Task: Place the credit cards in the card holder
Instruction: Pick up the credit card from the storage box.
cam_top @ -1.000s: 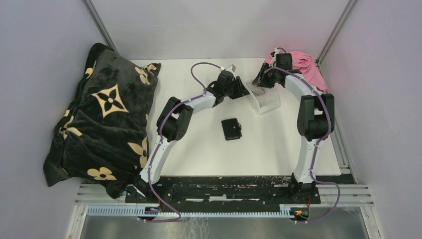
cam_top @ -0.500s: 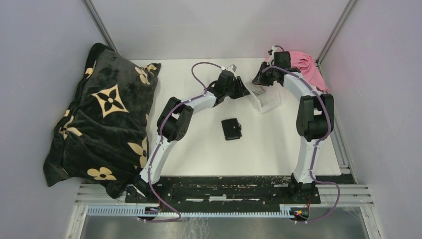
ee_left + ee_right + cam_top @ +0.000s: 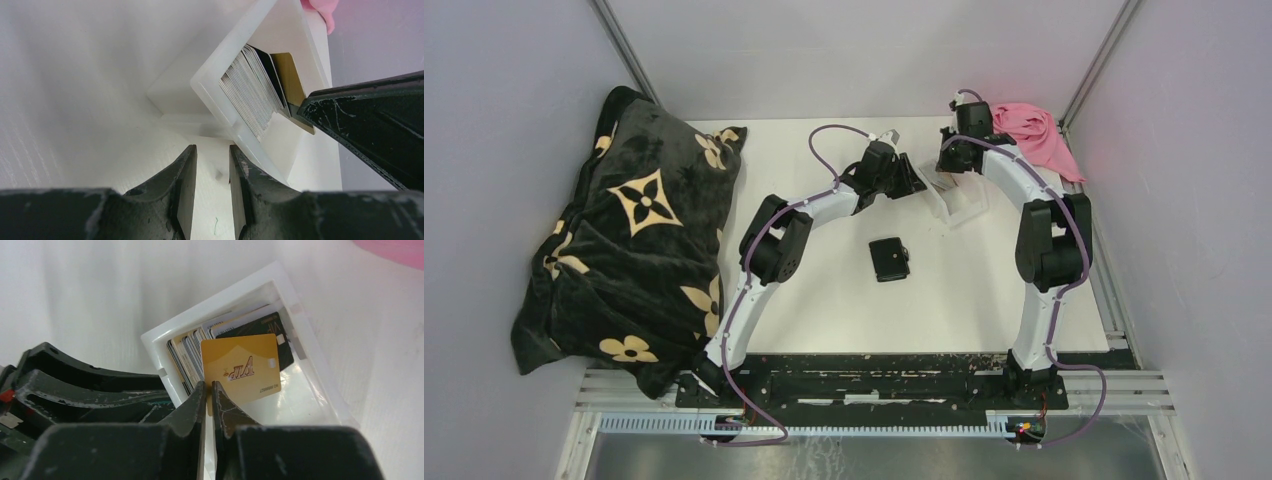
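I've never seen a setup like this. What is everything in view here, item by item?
gold card: one, gold, standing up out of the tray
other cards: a stack too dense to count, pale edges plus a dark one, upright in the tray
tray: one, clear-white plastic, far side of the table
card holder: one, black, mid-table, apart from the tray
cushion: one, black with tan flowers, left edge
cloth: one, pink, far right corner
table: one, white
left gripper: black, fingers slightly apart at the tray's left edge; grip unclear
right gripper: black, pinching the gold card's edge
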